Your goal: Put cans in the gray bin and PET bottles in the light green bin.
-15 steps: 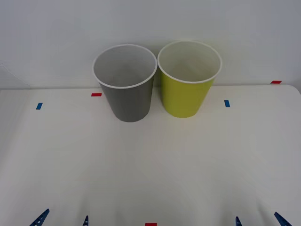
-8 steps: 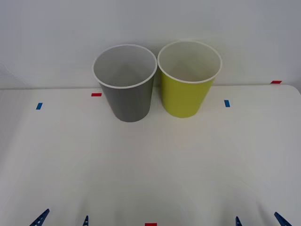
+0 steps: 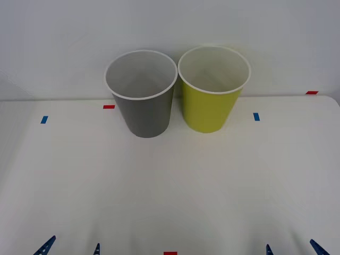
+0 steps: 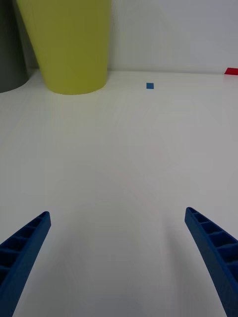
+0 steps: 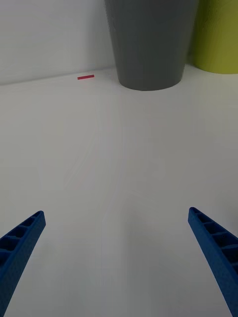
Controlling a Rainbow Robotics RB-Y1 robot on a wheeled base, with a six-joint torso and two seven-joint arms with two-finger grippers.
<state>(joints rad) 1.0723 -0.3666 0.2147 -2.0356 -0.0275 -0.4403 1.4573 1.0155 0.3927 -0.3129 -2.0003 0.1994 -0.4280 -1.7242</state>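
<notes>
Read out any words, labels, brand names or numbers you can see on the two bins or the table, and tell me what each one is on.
No text to read anywhere.
The gray bin: plain, no label.
The light green bin: plain, no label.
The table: small red and blue tape marks, such as the blue one, all blank.

In the front view the lower edge cuts off the left gripper [image 3: 70,246] and right gripper [image 3: 293,247], leaving blue tips. The gray bin [image 5: 148,39] and light green bin [image 4: 69,42] lose their rims in the wrist views, and neither bin's inside bottom can be seen from the front.
</notes>
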